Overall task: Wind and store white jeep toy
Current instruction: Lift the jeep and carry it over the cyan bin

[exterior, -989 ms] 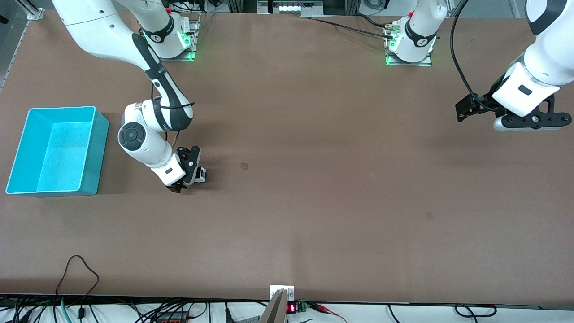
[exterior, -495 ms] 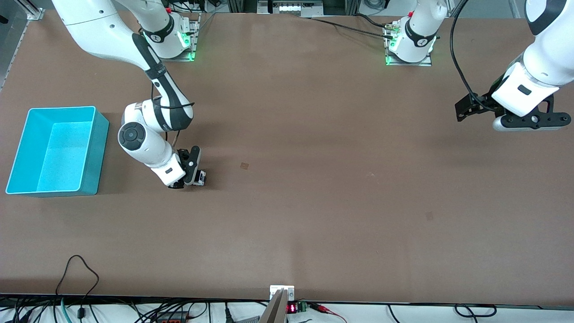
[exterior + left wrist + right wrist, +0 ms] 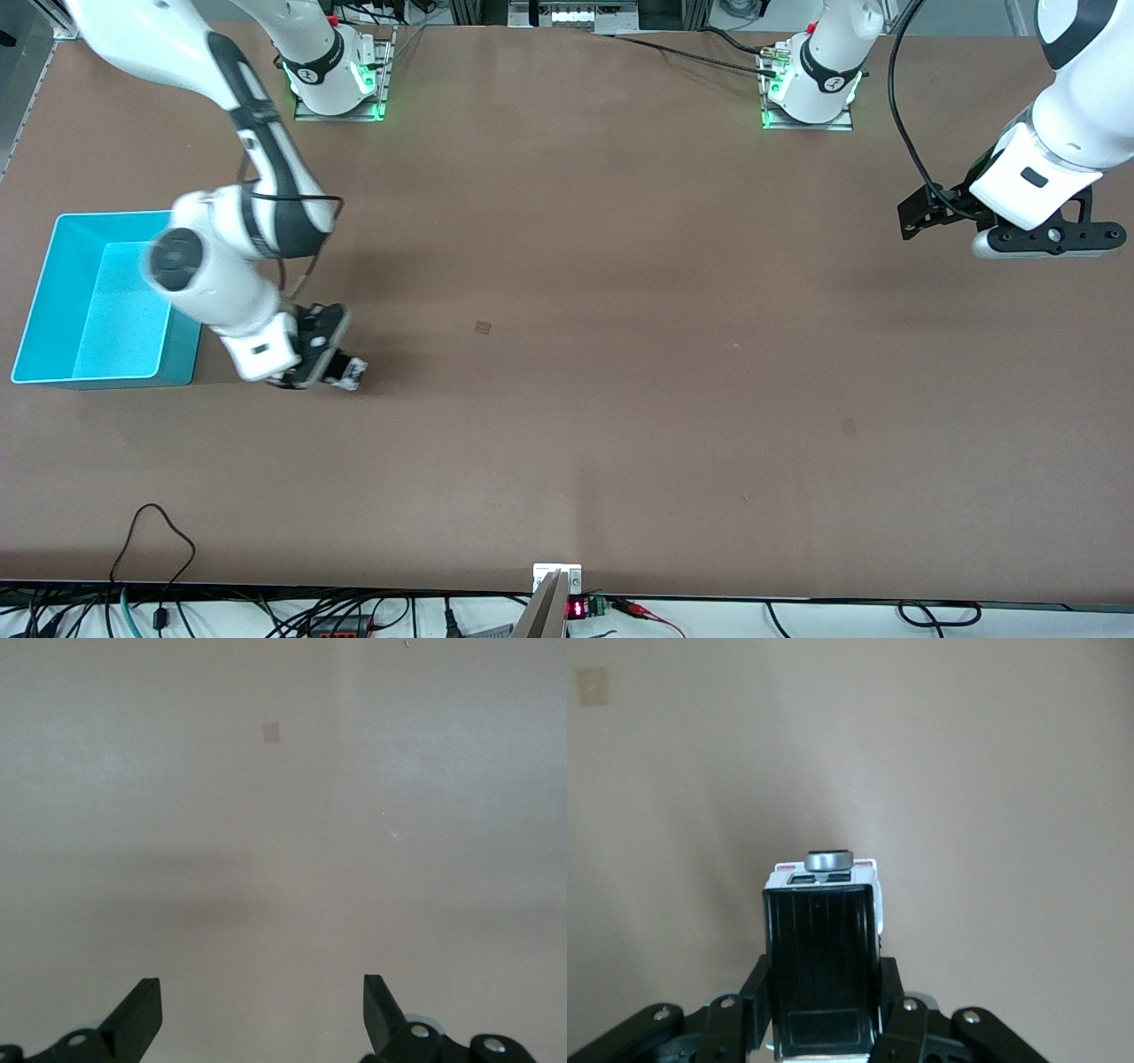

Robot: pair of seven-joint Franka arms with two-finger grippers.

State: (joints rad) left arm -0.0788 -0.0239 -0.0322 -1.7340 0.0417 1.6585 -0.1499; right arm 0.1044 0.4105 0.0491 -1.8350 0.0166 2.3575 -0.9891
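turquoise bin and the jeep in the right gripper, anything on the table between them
Front view: only the right arm's wrist lies between the turquoise bin and the white jeep toy in the right gripper; nothing else.

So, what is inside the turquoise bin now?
The turquoise bin shows only its bare floor. The right arm covers one corner. The white jeep toy is outside, in the right gripper.

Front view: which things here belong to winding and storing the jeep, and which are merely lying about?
Belonging to the job:
white jeep toy, clamped in the right gripper
turquoise bin, toward the right arm's end of the table

Merely about:
left gripper, open, waiting over bare table
small square mark on the table
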